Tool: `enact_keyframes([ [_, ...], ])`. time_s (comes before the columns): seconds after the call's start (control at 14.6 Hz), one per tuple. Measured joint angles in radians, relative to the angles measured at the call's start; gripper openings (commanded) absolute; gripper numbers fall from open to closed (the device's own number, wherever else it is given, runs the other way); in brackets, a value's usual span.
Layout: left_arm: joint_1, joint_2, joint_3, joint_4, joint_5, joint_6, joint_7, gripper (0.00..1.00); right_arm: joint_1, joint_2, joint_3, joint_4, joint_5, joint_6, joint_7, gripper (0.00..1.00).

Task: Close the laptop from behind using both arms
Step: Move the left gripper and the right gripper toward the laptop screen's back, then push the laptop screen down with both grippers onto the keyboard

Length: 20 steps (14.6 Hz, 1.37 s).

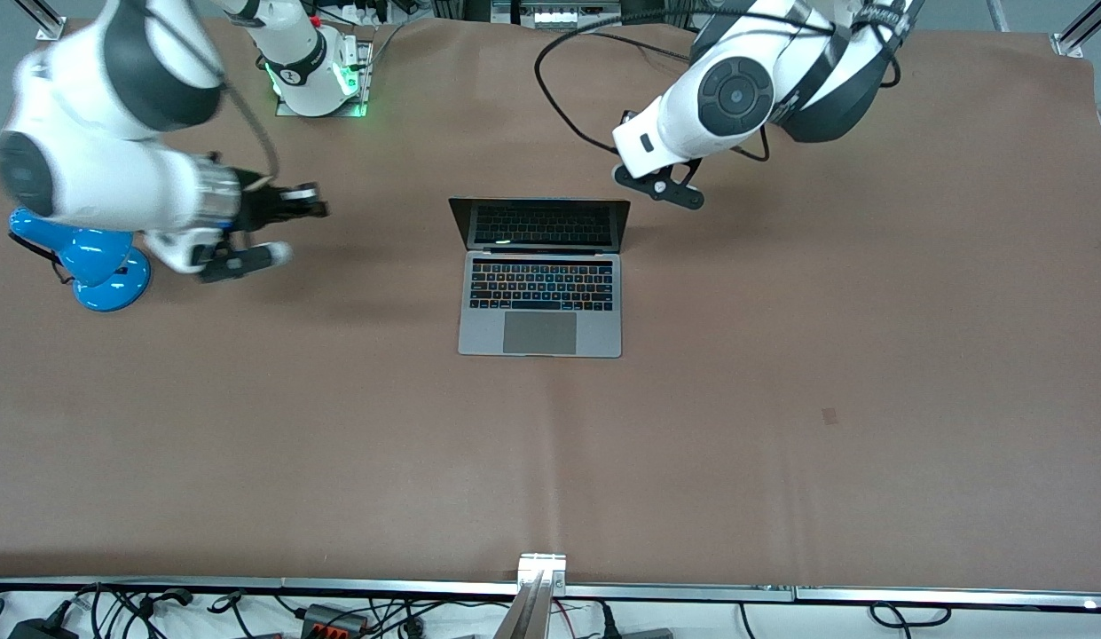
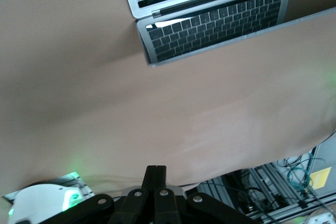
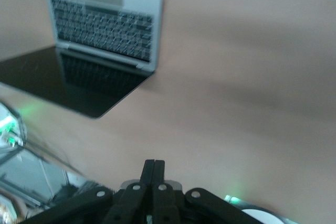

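The laptop sits open on the worktop, screen upright and facing the front camera, lid not yet touched. I judge the approach step is in hand. My left pincer has its fingers pressed together and hangs above the worktop toward the left arm's end from the laptop. My right pincer, fingers likewise pressed together, hangs toward the right arm's end. Next move: bring both pincers to the lid's back face, then push evenly.
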Motion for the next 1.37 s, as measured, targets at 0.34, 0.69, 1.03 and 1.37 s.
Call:
enact_keyframes([
  [0.34, -0.059, 0.108, -0.002, -0.053, 0.033, 0.095, -0.067, 0.0, 0.203, -0.006, 0.004, -0.16, 0.064, 0.177, 0.042, 0.0],
  [0.69, -0.087, 0.166, -0.001, -0.088, 0.121, 0.24, -0.07, 0.0, 0.382, -0.016, 0.005, -0.259, 0.065, 0.346, 0.219, 0.0],
  [1.03, -0.073, 0.195, 0.009, -0.046, 0.153, 0.294, -0.071, 0.0, 0.377, -0.013, -0.016, -0.27, 0.065, 0.444, 0.225, 0.0],
  [1.37, -0.071, 0.25, 0.033, 0.031, 0.154, 0.294, -0.084, 0.0, 0.375, 0.001, -0.019, -0.27, 0.065, 0.512, 0.225, 0.0],
])
